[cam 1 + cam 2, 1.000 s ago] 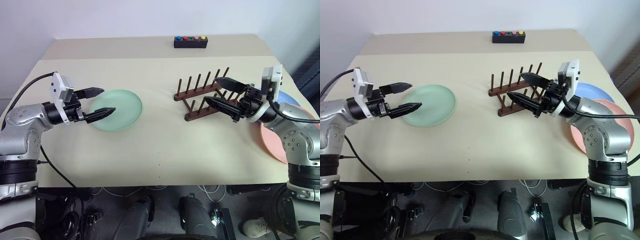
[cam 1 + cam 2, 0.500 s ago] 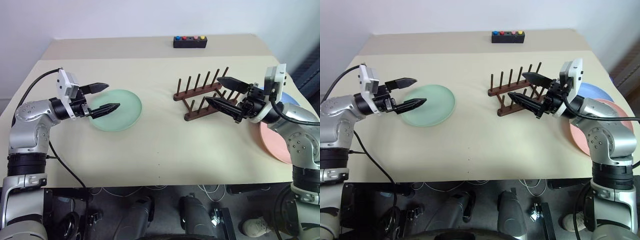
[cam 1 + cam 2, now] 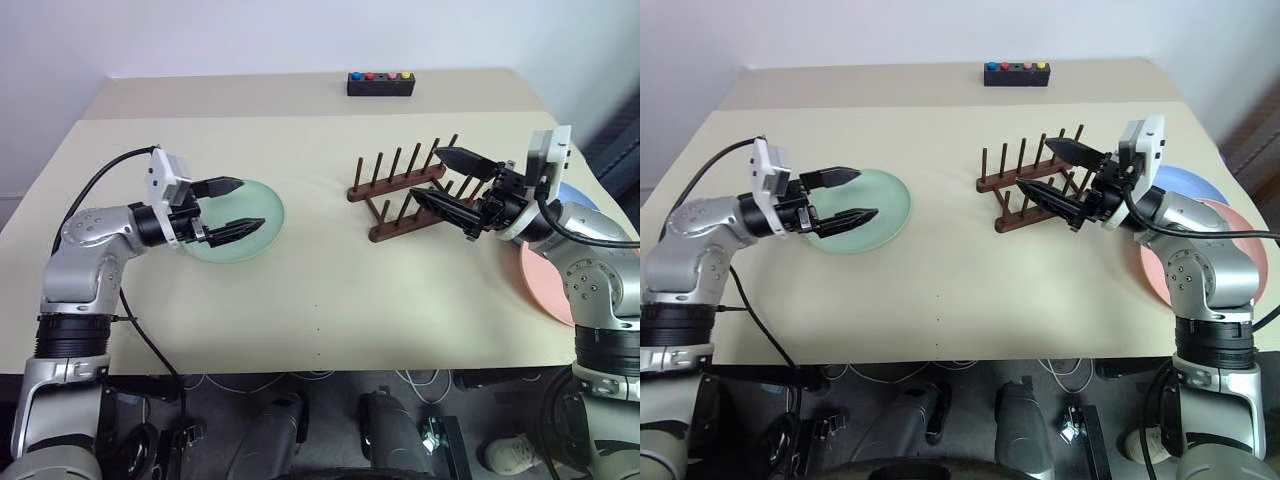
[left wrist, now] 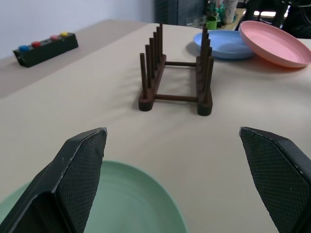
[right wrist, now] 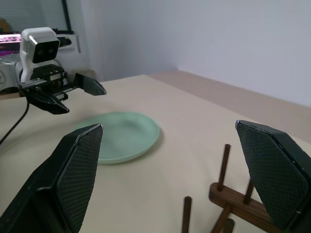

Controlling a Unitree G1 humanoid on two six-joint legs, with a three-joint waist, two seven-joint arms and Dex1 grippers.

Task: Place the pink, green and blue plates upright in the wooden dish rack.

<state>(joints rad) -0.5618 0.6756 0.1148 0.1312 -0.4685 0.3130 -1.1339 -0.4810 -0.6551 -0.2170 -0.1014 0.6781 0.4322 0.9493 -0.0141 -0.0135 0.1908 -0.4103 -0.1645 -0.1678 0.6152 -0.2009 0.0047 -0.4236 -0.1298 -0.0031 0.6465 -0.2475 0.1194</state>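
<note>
The mint green plate [image 3: 240, 248] lies flat on the left half of the table. My left gripper [image 3: 252, 204] hovers open over its near-left part, empty, pointing toward the wooden dish rack [image 3: 380, 234]. That rack stands empty right of centre, its pegs upright. My right gripper [image 3: 425, 172] is open and empty, its fingertips [image 3: 437, 152] above the rack's right end. At the table's right edge the pink plate [image 3: 1155, 275] lies tilted, one side resting on the blue plate [image 3: 1185, 183]; my right arm covers part of both. The left wrist view shows the rack [image 4: 175, 97] ahead, with both plates beyond it.
A black box with coloured buttons [image 3: 381, 83] sits at the far edge of the table. Bare tabletop [image 3: 320, 300] stretches between the green plate and the rack and along the near edge. A cable trails from my left wrist.
My left gripper has moved right, from beside the green plate's left rim to over the plate. My right gripper has stayed in place.
</note>
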